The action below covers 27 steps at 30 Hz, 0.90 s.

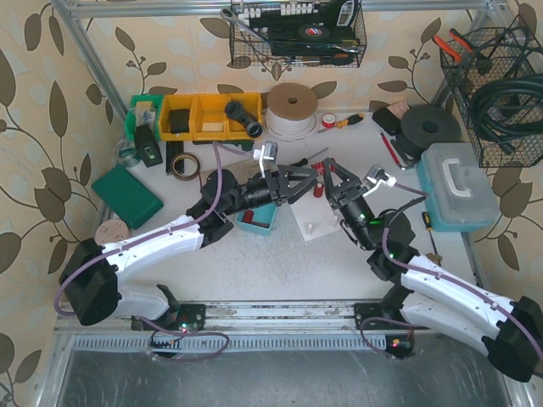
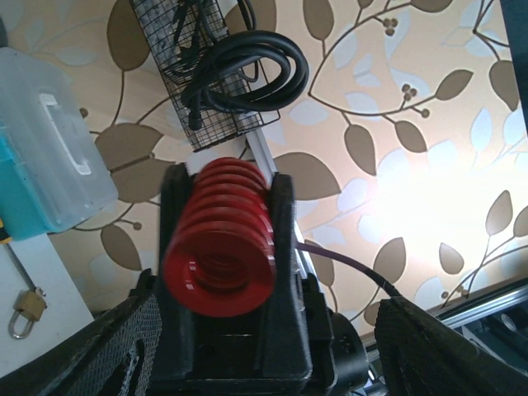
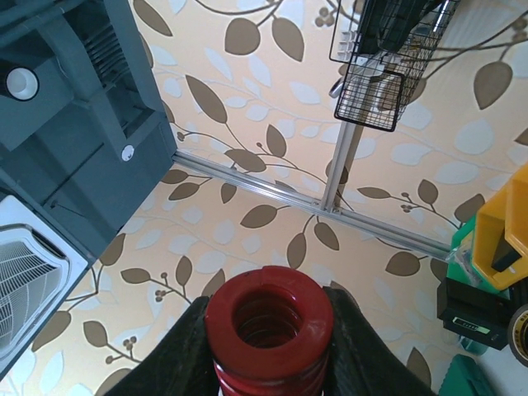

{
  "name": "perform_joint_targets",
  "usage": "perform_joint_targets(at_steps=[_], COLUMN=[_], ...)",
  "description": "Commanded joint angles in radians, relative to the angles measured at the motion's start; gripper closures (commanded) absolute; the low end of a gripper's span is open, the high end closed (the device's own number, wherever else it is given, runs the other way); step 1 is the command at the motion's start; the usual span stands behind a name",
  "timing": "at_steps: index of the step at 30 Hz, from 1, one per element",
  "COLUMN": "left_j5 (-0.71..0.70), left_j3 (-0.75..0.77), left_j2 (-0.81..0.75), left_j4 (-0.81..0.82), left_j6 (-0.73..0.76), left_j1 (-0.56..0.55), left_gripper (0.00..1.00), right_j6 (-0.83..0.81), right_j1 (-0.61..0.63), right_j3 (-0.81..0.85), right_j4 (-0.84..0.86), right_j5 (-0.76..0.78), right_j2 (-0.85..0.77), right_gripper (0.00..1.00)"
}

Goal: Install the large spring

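1. Over the middle of the worktop [image 1: 280, 254], the two arms are seen nose to nose.
2. The right end effector [image 1: 326, 182] is clenched on the large spring [image 1: 317, 188], which is held clear of the worktop.
3. The left end effector [image 1: 309, 180] is spread wide and grasps nothing, just beside the spring.
4. The spring's long axis is judged to run from one end effector towards the other, with an open end presented to the left one.
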Motion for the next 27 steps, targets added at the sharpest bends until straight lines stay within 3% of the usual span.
perform_joint_targets(at_steps=[1,20,27], left_j5=[0.023,0.044,0.044], left_j3=[0.044,0.122,0.14], left_j2=[-0.005,0.081,0.1], left_j4=[0.006,0.052,0.069], left_j6=[0.038,0.022,0.012], left_j1=[-0.005,-0.005,-0.005], left_gripper=[0.25,0.31,0.41], right_j6=[0.002,-0.017,-0.012], right_j1=[0.008,0.025,0.025], right_j3=[-0.003,-0.003,-0.006], right_j4=[0.04,0.034,0.034], right_j5=[0.003,0.02,0.024], right_j2=[-0.037,-0.056,-0.061], right_gripper=[1.0,1.0,1.0])
